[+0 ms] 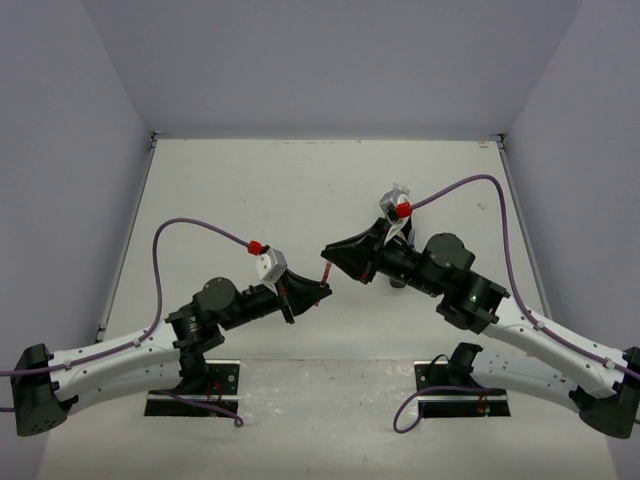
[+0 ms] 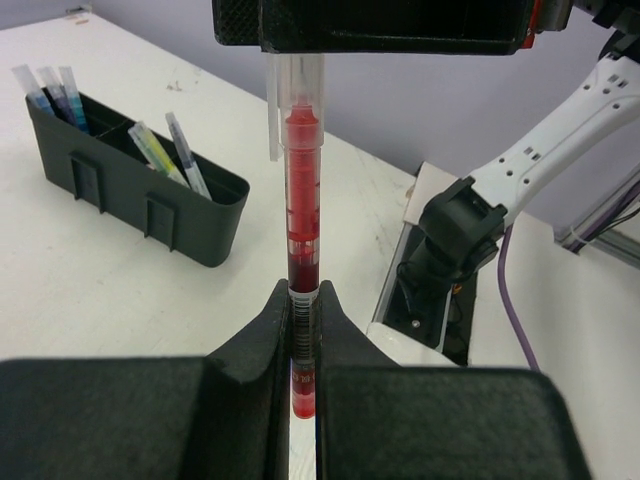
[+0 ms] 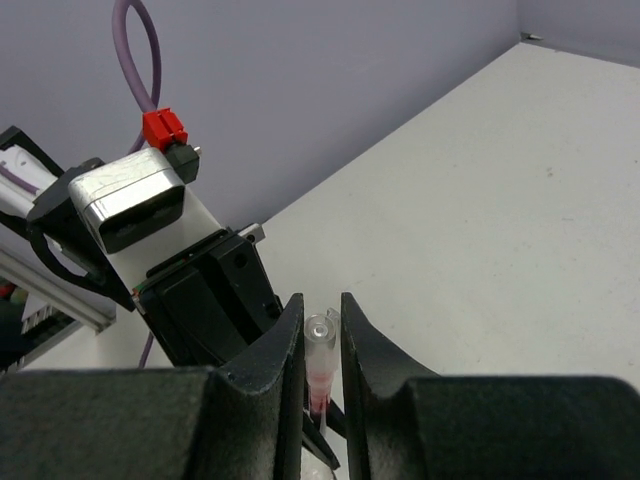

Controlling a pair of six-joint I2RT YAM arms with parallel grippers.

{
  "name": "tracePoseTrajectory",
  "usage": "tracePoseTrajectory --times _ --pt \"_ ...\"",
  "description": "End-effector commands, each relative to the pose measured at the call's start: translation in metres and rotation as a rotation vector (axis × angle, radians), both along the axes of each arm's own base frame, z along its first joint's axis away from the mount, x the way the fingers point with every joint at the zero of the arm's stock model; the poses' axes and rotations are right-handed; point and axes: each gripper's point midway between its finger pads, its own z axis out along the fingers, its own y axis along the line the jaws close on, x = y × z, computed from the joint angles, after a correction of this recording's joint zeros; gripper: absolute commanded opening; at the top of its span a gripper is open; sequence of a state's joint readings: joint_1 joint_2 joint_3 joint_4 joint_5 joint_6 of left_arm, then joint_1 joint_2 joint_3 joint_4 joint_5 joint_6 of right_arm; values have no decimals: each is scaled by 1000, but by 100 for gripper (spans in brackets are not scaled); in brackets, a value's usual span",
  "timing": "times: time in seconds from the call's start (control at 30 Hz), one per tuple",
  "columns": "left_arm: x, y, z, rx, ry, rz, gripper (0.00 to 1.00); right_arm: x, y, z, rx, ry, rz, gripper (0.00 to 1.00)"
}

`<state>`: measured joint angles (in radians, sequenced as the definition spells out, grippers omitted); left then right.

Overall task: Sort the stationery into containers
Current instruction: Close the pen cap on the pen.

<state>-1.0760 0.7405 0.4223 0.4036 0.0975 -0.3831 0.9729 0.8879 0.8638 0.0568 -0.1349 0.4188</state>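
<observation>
A red pen [image 2: 303, 200] with a clear cap [image 3: 320, 345] is held in the air between both grippers. It shows as a short red streak in the top view [image 1: 325, 271]. My left gripper [image 2: 305, 300] is shut on its barcode end. My right gripper [image 3: 320, 312] is closed around the capped end, and it appears at the top of the left wrist view [image 2: 370, 25]. The black organiser tray [image 2: 195, 225] stands on the table and holds blue pens [image 2: 50, 90], a yellow-green pen [image 2: 155, 152] and a grey pen [image 2: 187, 152]. The tray shows only partly in the top view, behind the right arm.
The white table [image 1: 300, 190] is walled in by grey panels on three sides. Purple cables [image 1: 190, 225] arc above both arms. The right arm's base and mount [image 2: 455, 240] sit near the table edge. The left gripper's body [image 3: 200, 290] is close in front of my right fingers.
</observation>
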Motion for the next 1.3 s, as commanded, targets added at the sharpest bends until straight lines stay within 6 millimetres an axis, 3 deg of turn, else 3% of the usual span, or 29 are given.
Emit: tracePoseTrajectory --times 0.0,0.2,0.4,0.53,0.6,0.73,0.77,0.87,1.0,1.1,1.27 --pt "18 14 96 -214 -167 125 0 -8 8 -55 -61 131 40 0" --pt "25 25 139 -324 -273 195 0 -12 15 -110 -105 251 56 0" --pt "16 30 196 -379 -424 182 0 -16 22 -141 -163 342 80 0" --pt "15 37 217 -372 -470 202 0 -19 24 -159 -199 379 95 0" --pt "14 34 209 -348 -476 189 0 -19 22 -157 -188 377 88 0" --pt "7 14 158 -283 -415 85 0 -11 17 -120 -126 314 40 0" --pt "5 10 139 -268 -377 58 0 -10 17 -99 -101 268 48 0" --pt "-2 2 105 -238 -323 0 0 -11 14 -66 -78 200 62 13" --pt "-1 -2 73 -190 -263 -13 0 -12 8 -30 -43 126 58 49" --pt "3 -1 54 -156 -229 7 0 -11 -2 -11 -27 83 25 67" --pt "5 -1 40 -126 -201 16 0 -12 -18 6 5 22 -15 65"
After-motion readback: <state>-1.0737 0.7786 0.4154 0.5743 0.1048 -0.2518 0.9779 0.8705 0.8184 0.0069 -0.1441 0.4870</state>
